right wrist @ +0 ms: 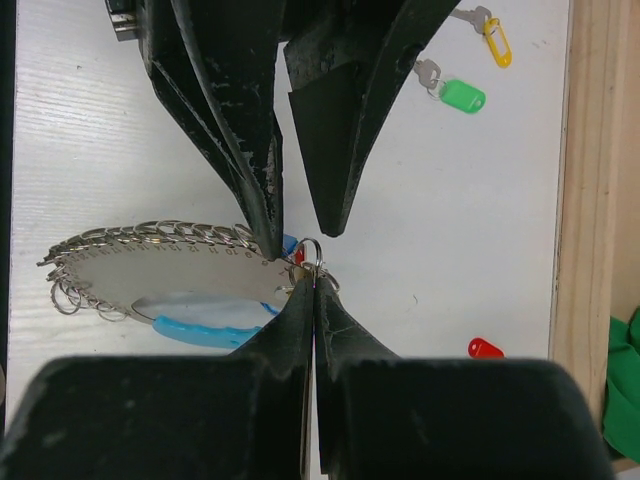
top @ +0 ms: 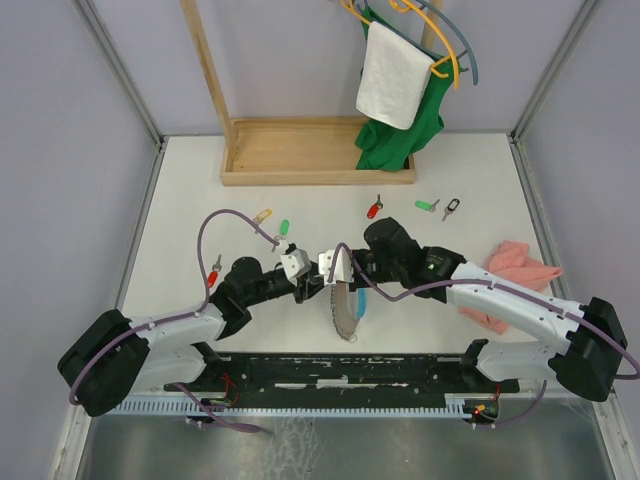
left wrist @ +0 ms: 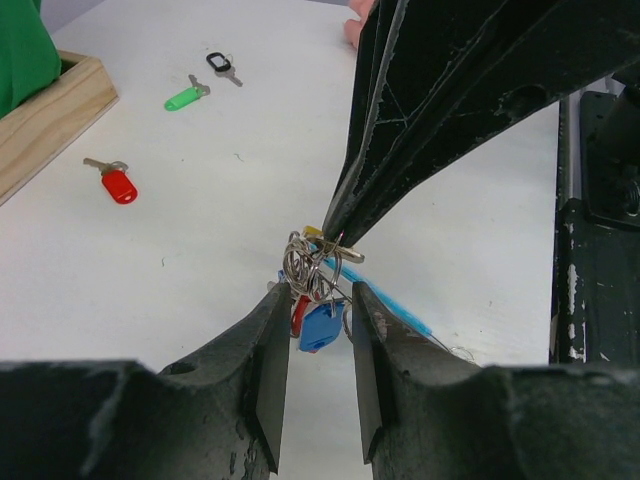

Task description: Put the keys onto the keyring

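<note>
White counter (top: 180,200). At far edge, wooden rack (top: 300,160), flat on its base. Left of centre, yellow key (top: 263,214) and, just beside, left green key (top: 284,227). Nearer the left edge, left red key (top: 213,275), well apart from those two. Right of centre, a row of three: middle red key (top: 374,210), right green key (top: 427,205), black key (top: 452,209), the last two near each other. Toward the right edge, crumpled pink cloth (top: 515,272). At centre, keyring (top: 347,300), lifted off the counter. Along near edge, black rail (top: 340,375).
</note>
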Robot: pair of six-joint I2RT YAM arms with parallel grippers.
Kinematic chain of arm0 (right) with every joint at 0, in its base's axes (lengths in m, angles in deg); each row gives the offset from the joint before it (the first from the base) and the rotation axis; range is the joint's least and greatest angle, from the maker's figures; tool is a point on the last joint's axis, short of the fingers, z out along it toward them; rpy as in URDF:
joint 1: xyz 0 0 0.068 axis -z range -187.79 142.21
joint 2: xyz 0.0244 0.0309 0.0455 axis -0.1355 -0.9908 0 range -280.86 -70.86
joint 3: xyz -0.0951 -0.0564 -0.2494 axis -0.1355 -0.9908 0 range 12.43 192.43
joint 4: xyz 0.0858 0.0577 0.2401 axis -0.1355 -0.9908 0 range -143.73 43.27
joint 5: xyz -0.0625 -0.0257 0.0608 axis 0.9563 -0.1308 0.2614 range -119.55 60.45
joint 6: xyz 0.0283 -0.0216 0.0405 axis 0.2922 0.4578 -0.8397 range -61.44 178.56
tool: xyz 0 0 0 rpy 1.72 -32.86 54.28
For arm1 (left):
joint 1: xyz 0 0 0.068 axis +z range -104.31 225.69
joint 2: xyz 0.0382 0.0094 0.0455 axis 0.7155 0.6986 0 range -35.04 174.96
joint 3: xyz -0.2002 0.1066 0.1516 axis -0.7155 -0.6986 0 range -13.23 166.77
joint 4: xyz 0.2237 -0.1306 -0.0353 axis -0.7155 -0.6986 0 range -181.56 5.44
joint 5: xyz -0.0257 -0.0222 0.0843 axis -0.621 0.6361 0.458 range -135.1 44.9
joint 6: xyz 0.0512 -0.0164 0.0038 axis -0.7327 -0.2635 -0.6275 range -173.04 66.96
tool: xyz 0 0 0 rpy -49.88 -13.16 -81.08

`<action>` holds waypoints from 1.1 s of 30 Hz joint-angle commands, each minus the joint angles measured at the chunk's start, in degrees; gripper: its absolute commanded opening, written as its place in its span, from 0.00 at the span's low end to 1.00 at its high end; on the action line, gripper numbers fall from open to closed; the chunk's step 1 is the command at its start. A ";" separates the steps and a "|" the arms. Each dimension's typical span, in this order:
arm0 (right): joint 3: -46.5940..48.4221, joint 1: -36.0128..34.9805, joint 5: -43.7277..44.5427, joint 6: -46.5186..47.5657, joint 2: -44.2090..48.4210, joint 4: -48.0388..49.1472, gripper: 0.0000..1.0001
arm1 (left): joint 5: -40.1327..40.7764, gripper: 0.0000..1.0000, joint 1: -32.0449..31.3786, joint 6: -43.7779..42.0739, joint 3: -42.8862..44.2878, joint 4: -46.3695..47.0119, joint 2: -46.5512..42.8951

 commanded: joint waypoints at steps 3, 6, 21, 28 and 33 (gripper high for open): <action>3.62 -0.44 -1.62 1.91 0.65 1.05 0.01 | -2.48 0.37 0.16 -2.01 2.34 2.43 0.72; 3.70 -0.45 -2.02 2.19 0.82 0.80 0.01 | -3.37 0.37 0.22 -2.73 3.00 2.32 1.55; 4.55 -0.45 -3.07 3.60 1.23 -1.78 0.01 | -8.43 0.03 1.63 -3.14 5.15 1.09 3.43; 2.08 -0.44 3.68 1.69 3.49 -3.51 0.01 | -5.05 0.03 1.69 -0.81 3.98 1.81 1.66; -2.56 -0.44 4.50 -1.81 5.47 -0.67 0.01 | -1.01 0.03 1.64 2.77 3.39 3.91 0.62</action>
